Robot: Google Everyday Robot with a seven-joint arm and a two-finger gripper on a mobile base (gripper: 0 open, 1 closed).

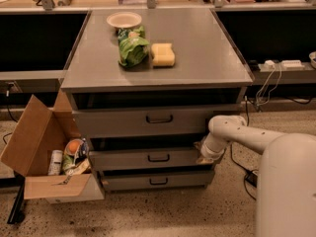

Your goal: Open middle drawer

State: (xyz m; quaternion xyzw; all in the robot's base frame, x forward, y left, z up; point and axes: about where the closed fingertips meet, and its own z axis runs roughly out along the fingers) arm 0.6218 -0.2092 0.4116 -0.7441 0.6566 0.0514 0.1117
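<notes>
The middle drawer (148, 158) is a wide grey front panel with a small black bar handle (158, 158), between a taller drawer (148, 120) above and a thinner one (153, 180) below. My gripper (203, 154) sits at the right end of the middle drawer's front, right of the handle and apart from it. My white arm (247, 135) reaches in from the lower right.
On the cabinet top (197, 58) lie a white bowl (124, 19), a green bag (131, 48) and a yellow sponge (163, 54). An open cardboard box (37, 147) with cans and packets stands at the cabinet's left. Cables and a power strip (281, 64) lie at the right.
</notes>
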